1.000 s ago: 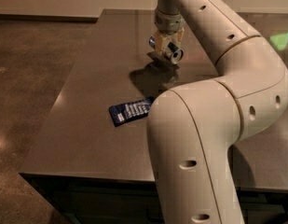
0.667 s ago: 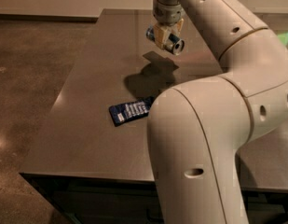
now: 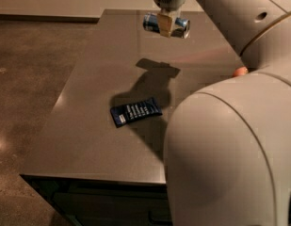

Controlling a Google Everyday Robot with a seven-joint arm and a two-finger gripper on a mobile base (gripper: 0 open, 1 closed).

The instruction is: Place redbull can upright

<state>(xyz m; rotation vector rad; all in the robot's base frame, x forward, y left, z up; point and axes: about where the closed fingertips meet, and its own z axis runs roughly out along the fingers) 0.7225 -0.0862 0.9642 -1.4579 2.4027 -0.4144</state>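
Note:
The redbull can (image 3: 153, 22), blue and silver, lies on its side in the air, held across its middle by my gripper (image 3: 166, 26). The gripper hangs from the arm at the top of the view, well above the grey table (image 3: 93, 102), over its far middle. The can's ends stick out left and right of the fingers (image 3: 165, 24). Its shadow falls on the table below.
A flat dark blue snack packet (image 3: 135, 111) lies on the table near the middle. A small orange object (image 3: 239, 71) shows at the right beside my arm. My white arm body (image 3: 230, 145) fills the lower right. The table's left and front edges drop to a brown floor.
The gripper has risen with the can, from just above the table surface to well above it, and its shadow has spread apart from it.

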